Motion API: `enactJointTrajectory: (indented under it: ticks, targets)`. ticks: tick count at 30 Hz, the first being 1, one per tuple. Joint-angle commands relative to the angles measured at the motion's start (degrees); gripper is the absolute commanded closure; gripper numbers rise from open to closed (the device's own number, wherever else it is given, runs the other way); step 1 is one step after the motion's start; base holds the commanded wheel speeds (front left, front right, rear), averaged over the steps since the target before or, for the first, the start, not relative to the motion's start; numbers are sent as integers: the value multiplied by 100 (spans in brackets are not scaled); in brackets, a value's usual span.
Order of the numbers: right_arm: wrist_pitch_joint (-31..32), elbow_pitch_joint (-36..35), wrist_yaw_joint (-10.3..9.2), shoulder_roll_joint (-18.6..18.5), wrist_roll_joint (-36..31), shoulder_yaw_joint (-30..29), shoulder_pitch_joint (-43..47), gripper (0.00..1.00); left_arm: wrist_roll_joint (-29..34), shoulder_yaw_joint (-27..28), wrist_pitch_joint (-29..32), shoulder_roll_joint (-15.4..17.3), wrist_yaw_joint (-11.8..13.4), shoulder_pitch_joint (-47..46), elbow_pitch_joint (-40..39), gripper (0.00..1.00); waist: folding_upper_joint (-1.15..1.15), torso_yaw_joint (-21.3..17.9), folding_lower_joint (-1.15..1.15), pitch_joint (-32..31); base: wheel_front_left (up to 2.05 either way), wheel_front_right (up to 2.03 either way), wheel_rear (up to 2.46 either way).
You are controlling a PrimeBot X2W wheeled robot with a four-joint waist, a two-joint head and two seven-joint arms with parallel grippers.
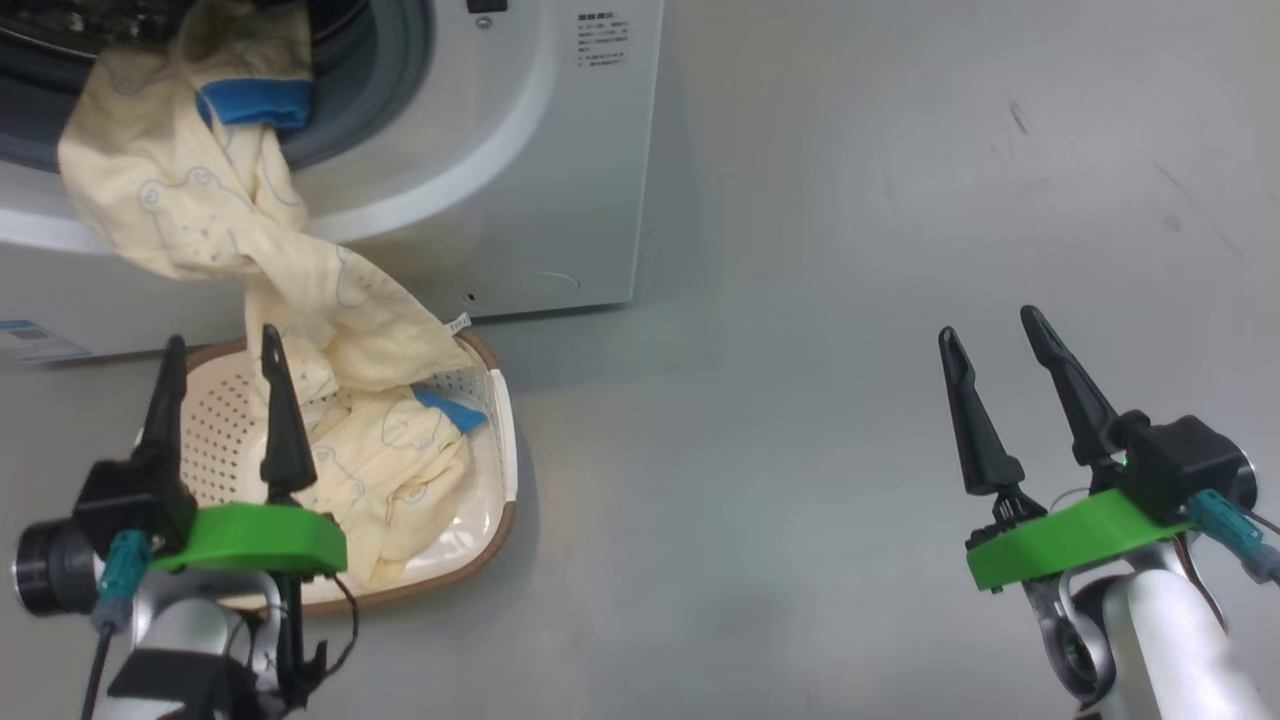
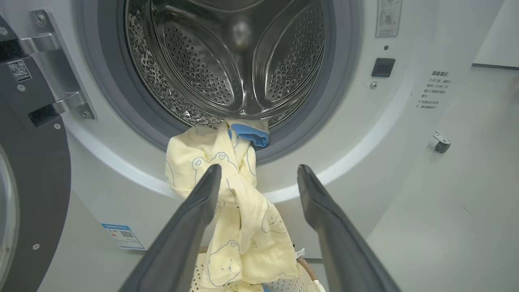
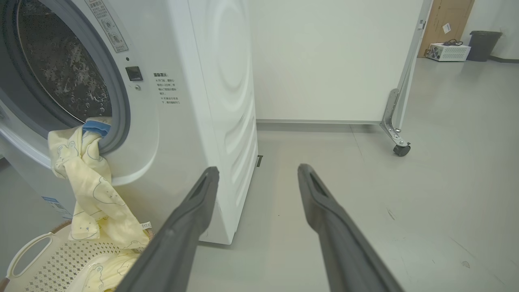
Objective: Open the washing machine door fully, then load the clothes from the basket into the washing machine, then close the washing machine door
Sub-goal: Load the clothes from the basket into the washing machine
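Observation:
The white washing machine [image 1: 560, 150] stands open, its steel drum [image 2: 235, 61] bare inside. The washing machine door [image 2: 28, 190] is swung out to the left in the left wrist view. Pale yellow clothes [image 1: 230, 230] with bear prints and blue trim hang from the gasket lip down into the cream basket [image 1: 495, 500] on the floor, where more clothes [image 1: 400, 470] lie. My left gripper [image 1: 222, 380] hovers open over the basket's left half, holding nothing. My right gripper [image 1: 990, 355] stands open and empty over bare floor, far to the right.
Grey floor [image 1: 850, 300] stretches right of the machine. In the right wrist view a white wheeled partition [image 3: 399, 117] stands behind, with a doorway, a white box [image 3: 448, 50] and a dark bin [image 3: 484, 44] beyond.

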Motion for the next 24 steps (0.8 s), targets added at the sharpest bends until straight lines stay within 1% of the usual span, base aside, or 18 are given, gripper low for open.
enactJointTrajectory:
  ticks: [1,8,11,15,24]
  targets:
    - [1,-181,43,-49,-55,74,60,0,15,161,-42,96,264,33,-210,0,0,172,1,-252,0,0,0]
    - [201,-298,43,-49,-158,-9,426,0,19,-118,-82,-95,209,550,-72,0,0,426,1,-823,0,0,0]
    - [282,-361,43,-49,-162,-19,569,0,42,-143,-98,-130,243,715,-46,0,0,468,1,-1006,0,0,0]
    - [348,-440,43,-49,-156,-20,699,0,45,-159,-106,-142,258,851,-44,0,0,484,1,-1125,0,0,0]
    - [444,-564,43,-49,-117,-58,890,0,-36,-192,-110,-167,195,937,90,0,0,446,1,-1295,0,0,0]
